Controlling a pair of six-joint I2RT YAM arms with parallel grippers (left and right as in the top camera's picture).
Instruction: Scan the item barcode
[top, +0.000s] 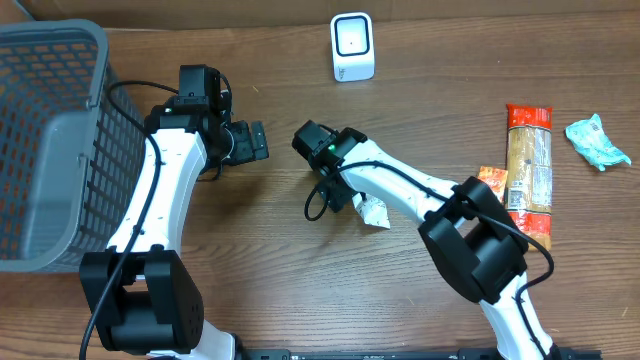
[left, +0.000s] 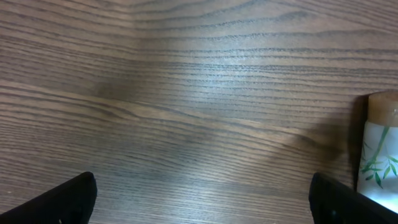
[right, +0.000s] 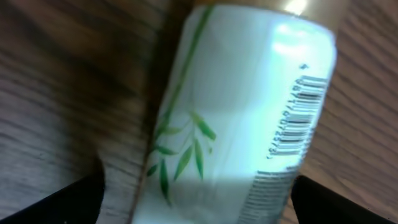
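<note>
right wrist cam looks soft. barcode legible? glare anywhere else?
Right wrist: packet blurred, probably too close; barcode bars visible but smeared, digits unreadable; glare at its top edge. Left wrist: table grain sharp, soft sheen upper middle, packet edge slightly soft. Overhead: sharp, even light; scanner face bright white.

Wooden table (top: 260, 290); basket (top: 62, 128), scanner (top: 352, 46), pasta packet (top: 528, 165)
</note>
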